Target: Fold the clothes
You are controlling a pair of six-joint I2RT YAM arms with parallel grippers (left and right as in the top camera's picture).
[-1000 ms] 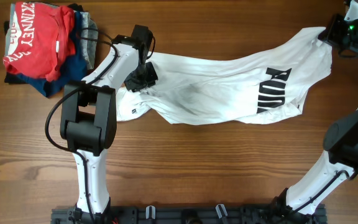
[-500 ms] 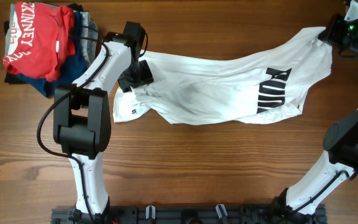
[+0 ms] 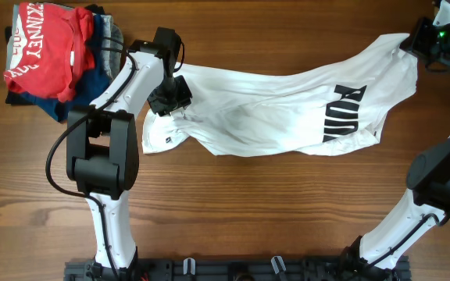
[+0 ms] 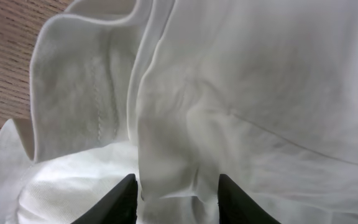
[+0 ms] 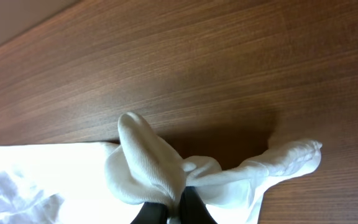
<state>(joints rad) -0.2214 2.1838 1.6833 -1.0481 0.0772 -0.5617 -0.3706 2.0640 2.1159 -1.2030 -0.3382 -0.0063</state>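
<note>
White T-shirt (image 3: 287, 109) lay spread and rumpled across the upper middle of the table (image 3: 248, 211), running from left of centre up to the far right corner. Not flat: creases through the middle, and the left end was doubled over on itself. Black lettering (image 3: 342, 113) faced up on the right part of the shirt.

Left gripper (image 4: 176, 183) sat over the shirt's upper left edge. Wrist view showed both fingers (image 4: 120, 202) spread apart, with a raised ridge of white cloth in the gap between them. Jaws apart, nothing clamped. A rolled hem and a strip of bare wood showed at the left of that view.

Right gripper (image 5: 180, 210) was at the shirt's far right top corner, jaws pressed together on a bunched wad of white cloth. A loose flap trailed off to the right above the wood, with a dark shadow on the table behind the wad.

Top left corner of the table held a pile: red T-shirt (image 3: 45, 47) with white lettering on top, a navy garment (image 3: 92, 74) and a grey garment (image 3: 113, 35) under it. The pile was near the left arm but apart from the white shirt.
</note>
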